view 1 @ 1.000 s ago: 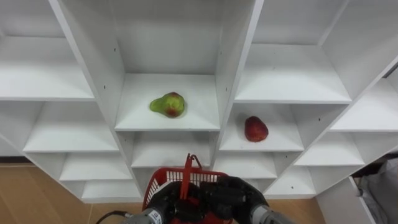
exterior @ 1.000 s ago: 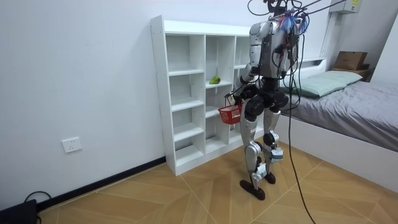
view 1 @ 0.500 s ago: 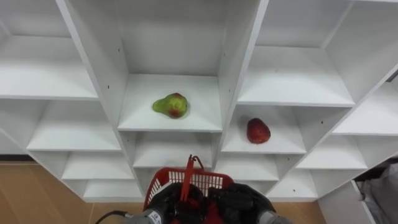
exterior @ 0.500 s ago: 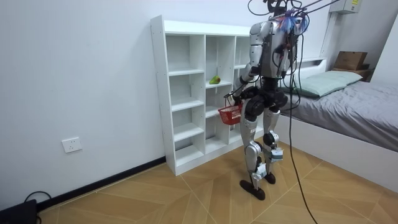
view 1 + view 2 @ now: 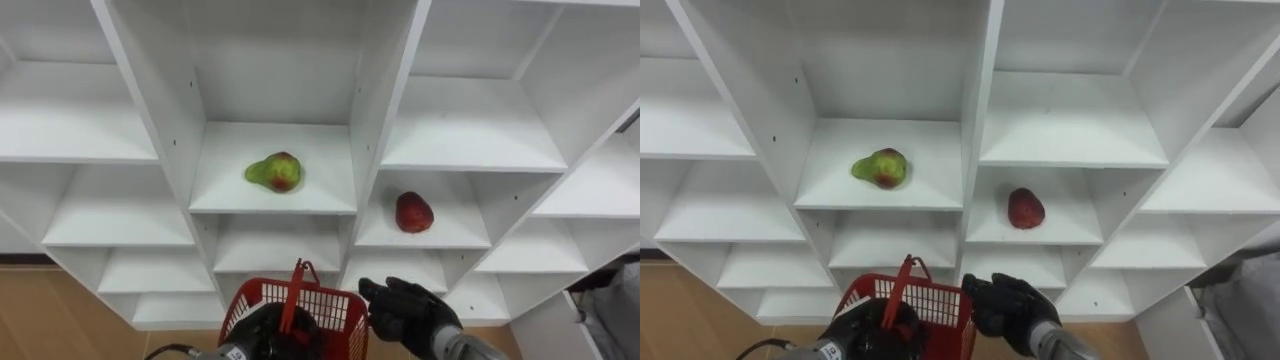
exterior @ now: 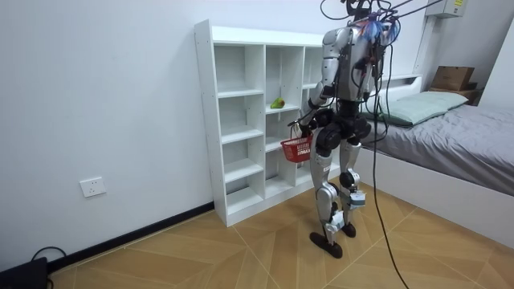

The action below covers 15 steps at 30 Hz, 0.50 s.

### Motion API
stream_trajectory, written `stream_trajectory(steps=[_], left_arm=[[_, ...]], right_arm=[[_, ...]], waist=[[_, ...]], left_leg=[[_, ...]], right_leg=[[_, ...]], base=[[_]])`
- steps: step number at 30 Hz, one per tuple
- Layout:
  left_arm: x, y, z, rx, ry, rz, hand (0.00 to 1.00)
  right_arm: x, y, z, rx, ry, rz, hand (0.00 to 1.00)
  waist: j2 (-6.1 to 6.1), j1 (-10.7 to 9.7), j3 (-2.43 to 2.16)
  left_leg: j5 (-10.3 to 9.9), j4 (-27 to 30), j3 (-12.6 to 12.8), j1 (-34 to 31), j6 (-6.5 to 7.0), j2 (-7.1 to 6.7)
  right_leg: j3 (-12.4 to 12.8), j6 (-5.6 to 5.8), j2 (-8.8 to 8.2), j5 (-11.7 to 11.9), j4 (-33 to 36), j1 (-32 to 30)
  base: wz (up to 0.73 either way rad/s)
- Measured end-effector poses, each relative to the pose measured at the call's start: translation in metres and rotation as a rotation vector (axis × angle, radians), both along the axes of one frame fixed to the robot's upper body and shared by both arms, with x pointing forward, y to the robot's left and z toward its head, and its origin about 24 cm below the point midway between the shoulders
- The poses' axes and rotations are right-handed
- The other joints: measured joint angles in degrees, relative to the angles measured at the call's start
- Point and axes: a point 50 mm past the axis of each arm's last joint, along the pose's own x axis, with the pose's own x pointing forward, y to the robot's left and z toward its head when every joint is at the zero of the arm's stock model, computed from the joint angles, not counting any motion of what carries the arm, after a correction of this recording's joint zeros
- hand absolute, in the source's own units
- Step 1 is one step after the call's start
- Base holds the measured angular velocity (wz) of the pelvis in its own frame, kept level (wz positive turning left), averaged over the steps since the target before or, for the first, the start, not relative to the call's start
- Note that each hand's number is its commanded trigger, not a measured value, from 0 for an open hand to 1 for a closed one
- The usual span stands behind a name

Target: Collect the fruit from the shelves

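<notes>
Two robot hands low before closet [image 5: 372,120] | left robot hand [image 5: 260,337] curled round red basket [image 5: 322,305] handle | right robot hand [image 5: 405,312] loosely open, empty, now off the basket it held before | pear [image 5: 273,170] middle shelf; red fruit [image 5: 413,211] next compartment right, lower.

No word or number can be read anywhere; the white closet [image 5: 375,100] bears no print. A small yellow label [image 6: 456,6] at the room view's upper right is too small to read.

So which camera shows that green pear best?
The left eye view: the pear lies whole and close on its shelf, red blush showing. The right eye view shows much the same; the room view gives a small green speck in the closet.
</notes>
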Motion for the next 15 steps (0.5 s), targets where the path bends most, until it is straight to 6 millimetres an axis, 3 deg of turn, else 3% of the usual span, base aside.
stream_trajectory(steps=[8, 15], left_arm=[[-0.001, -0.001, -0.001, -0.004, 0.004, -0.001, 1.00], [-0.002, -0.004, -0.001, -0.006, 0.007, -0.011, 1.00]], right_arm=[[-0.017, -0.010, -0.015, -0.035, 0.091, -0.026, 1.00], [-0.020, -0.010, -0.016, -0.040, 0.102, -0.024, 1.00]], waist=[[-0.35, 0.0, 0.07], [-0.17, 0.0, 0.27]], left_leg=[[0.0, 0.0, -1.2, 0.0, 0.01, -0.06], [0.0, 0.0, -1.3, -0.1, 0.02, -0.14]], right_leg=[[-0.4, 0.03, 0.00, 0.0, 0.0, 0.3], [-0.4, 0.13, 0.00, -0.1, -0.1, 0.3]], base=[[0.04], [0.00]])
